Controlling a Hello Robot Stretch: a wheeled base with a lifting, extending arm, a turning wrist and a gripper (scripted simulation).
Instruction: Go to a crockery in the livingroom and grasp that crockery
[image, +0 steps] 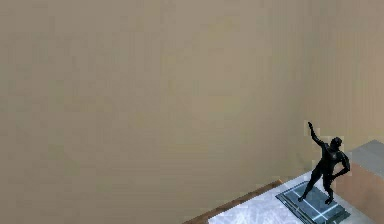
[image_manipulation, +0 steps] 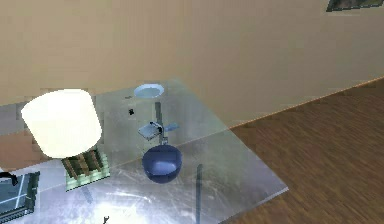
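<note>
Glass counter (image_manipulation: 240, 170) carries your likely crockery, a pale blue dish (image_manipulation: 150, 91) at the arm side view's upper centre; the pincer (image_manipulation: 136, 108) sits just below it, stretched out for reach (you cannot tell if it holds anything).

Dark statue (image: 329, 162), white lamp (image_manipulation: 62, 122), glass table (image_manipulation: 238, 162)

A rounded dark-blue bowl (image_manipulation: 162, 162), upright, mid glass table (image_manipulation: 243, 160).
</note>
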